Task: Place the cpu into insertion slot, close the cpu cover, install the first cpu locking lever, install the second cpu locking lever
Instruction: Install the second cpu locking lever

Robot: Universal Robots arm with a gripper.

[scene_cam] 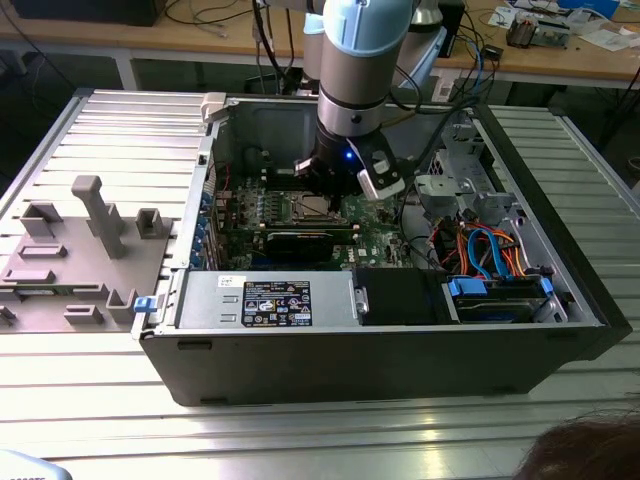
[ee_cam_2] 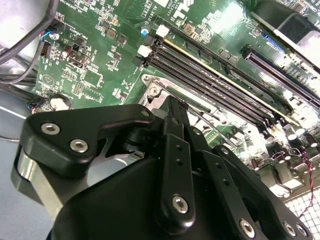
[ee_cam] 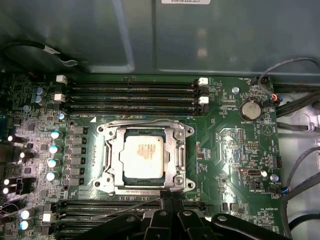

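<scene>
On the green board (ee_cam: 235, 135), one cpu (ee_cam: 143, 155) sits under one closed cpu cover (ee_cam: 113, 159), my hand (ee_cam: 167, 199) pinched narrow beside it.

A lab: cluttered workbench (scene_cam: 560, 50) behind an opened computer case (scene_cam: 380, 340).

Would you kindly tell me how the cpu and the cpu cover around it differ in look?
The cpu is a solid, dull, pale square plate; the cpu cover is a brighter silver frame with a window. The cpu sits inside; the cpu cover is larger and surrounds it. Both are square, metallic and lie flat.
</scene>
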